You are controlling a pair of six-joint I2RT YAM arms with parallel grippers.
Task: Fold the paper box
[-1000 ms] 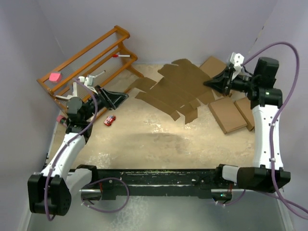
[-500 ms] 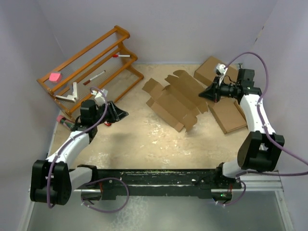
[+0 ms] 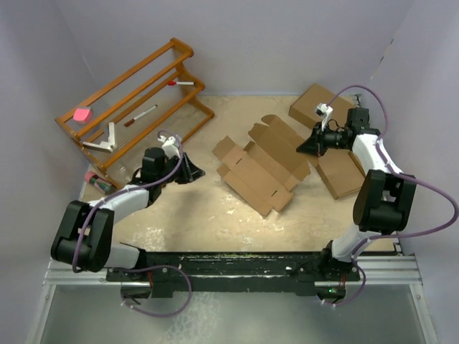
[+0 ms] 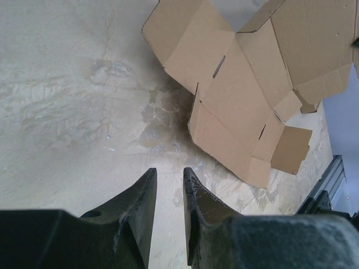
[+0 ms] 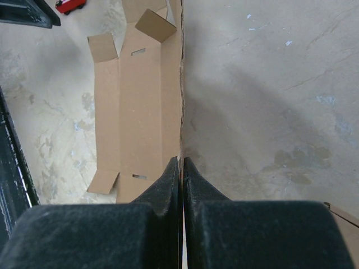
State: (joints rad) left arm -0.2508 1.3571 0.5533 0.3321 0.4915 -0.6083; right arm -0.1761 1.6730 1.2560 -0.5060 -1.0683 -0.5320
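The paper box (image 3: pixel 262 166) is a brown die-cut cardboard sheet lying in the middle of the table, its right side lifted. My right gripper (image 3: pixel 304 147) is shut on the sheet's right edge. In the right wrist view the sheet (image 5: pixel 140 101) stands edge-on from between the closed fingers (image 5: pixel 180 162). My left gripper (image 3: pixel 198 173) is low over the table just left of the sheet, apart from it. In the left wrist view its fingers (image 4: pixel 168 176) stand a narrow gap apart with nothing between them, and the sheet (image 4: pixel 241 95) lies ahead to the right.
A wooden rack (image 3: pixel 136 100) with pens and a pink block (image 3: pixel 82 113) stands at the back left. Ready-made brown boxes lie at the back right (image 3: pixel 315 104) and right (image 3: pixel 341 173). A red toy car (image 5: pixel 70 5) sits to the left of the sheet. The black rail (image 3: pixel 237 261) runs along the near edge.
My right gripper has pulled the sheet toward the table's middle and lowered its right side. My left gripper has moved right, close to the sheet's left end.
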